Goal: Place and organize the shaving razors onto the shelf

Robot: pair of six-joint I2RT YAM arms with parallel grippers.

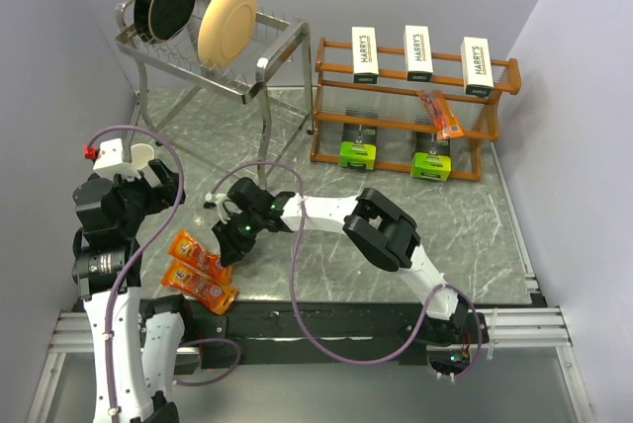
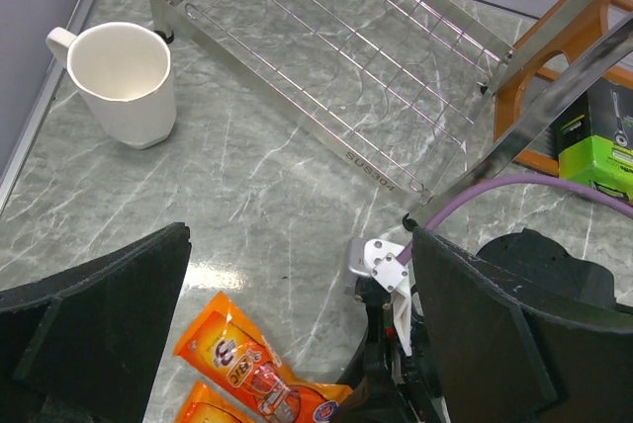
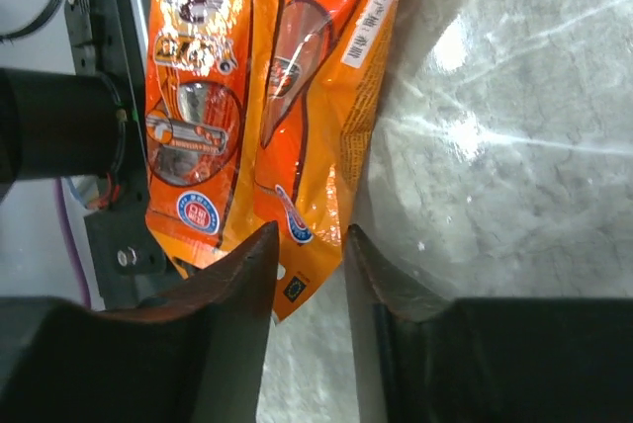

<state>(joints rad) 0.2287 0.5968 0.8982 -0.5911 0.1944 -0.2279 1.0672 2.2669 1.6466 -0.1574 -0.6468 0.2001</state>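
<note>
The right pincer (image 3: 309, 237) hangs low over the desk (image 3: 514, 206), its jaws a narrow slit apart and gripping nothing. Through the slit shows the bottom corner of an orange razor pack (image 3: 312, 97), which lies flat and touches a second orange pack (image 3: 193, 97). The step in hand looks like picking up that first pack. The next move probably calls for working a finger under its thin edge. The left pincer (image 2: 297, 275) is spread wide and empty, near the white mug (image 2: 124, 82). Well apart from these, the wooden shelf (image 1: 318, 97) carries three HARRY'S boxes (image 1: 419, 51) on top, a slanted orange pack (image 1: 440, 114) on the middle tier, and two black-and-lime packs (image 1: 358, 146) at the bottom.
</note>
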